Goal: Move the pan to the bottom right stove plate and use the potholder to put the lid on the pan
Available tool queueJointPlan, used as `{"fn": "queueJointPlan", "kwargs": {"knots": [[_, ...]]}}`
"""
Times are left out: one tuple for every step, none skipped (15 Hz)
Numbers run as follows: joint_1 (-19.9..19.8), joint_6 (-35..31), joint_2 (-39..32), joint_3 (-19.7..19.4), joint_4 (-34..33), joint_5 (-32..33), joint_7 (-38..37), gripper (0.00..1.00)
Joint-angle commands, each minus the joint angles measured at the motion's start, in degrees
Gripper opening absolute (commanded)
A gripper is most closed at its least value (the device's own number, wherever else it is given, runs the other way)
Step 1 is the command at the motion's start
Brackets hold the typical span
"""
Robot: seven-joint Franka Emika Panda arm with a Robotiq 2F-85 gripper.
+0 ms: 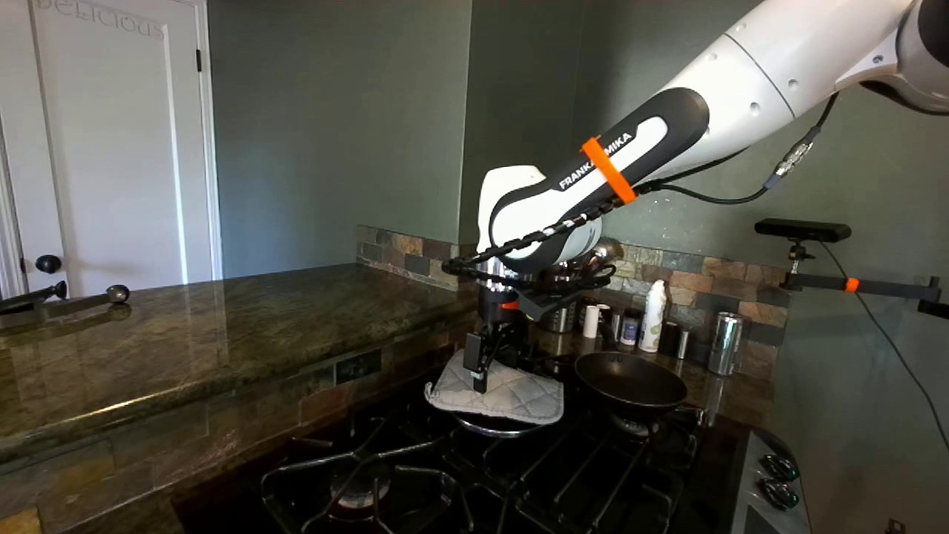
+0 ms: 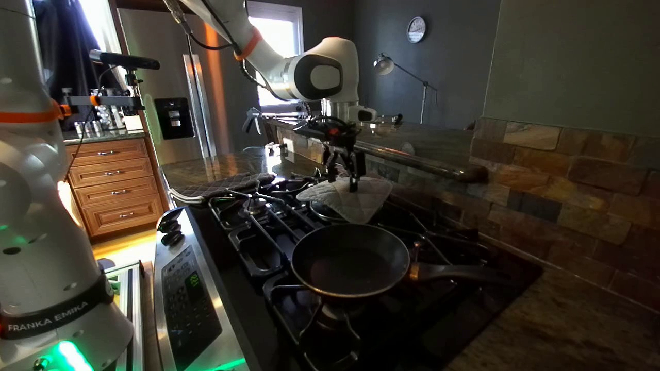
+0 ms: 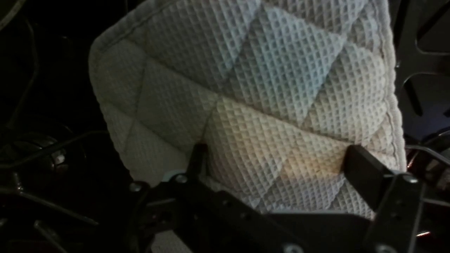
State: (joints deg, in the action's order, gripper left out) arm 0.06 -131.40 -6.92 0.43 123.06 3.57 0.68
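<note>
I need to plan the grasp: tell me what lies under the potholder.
Beneath the potholder, a shiny curved edge, likely of the lid, shows in both exterior views; its top and middle are covered.

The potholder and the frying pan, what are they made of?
The potholder looks like padded cloth with a dull finish: in the wrist view, a waffle weave and stitched diamonds show. The frying pan is probably metal: its thin rim gleams. The dark, smooth inside may be a nonstick coating.

rough quilted cloth potholder (image 3: 246, 91), smooth metal pan (image 2: 350, 260), glossy counter (image 1: 259, 319)
</note>
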Motion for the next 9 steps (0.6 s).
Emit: {"fn": "queueJointPlan", "kwargs": {"knots": [[0.25, -0.89, 1.25, 0.05, 1.18, -0.42, -0.38, 1.00], [0.23, -0.78, 1.60, 0.06, 1.29, -0.53, -0.26, 1.00], [0.22, -0.85, 1.85, 0.06, 1.37, -0.56, -0.15, 1.00], [0.21, -1.00, 2.14, 0.03, 1.44, -0.43, -0.26, 1.00], [0.15, -0.97, 2.37, -0.01, 1.41, -0.49, -0.20, 1.00], [0.10, -0.96, 2.54, -0.03, 1.39, -0.57, -0.05, 1.00], [0.02, -0.80, 2.74, -0.07, 1.36, -0.78, 0.21, 1.00], [-0.03, -1.02, 2.90, -0.13, 1.43, -0.61, 0.16, 1.00], [-0.11, -1.14, 2.89, -0.22, 1.47, -0.38, 0.52, 1.00]]}}
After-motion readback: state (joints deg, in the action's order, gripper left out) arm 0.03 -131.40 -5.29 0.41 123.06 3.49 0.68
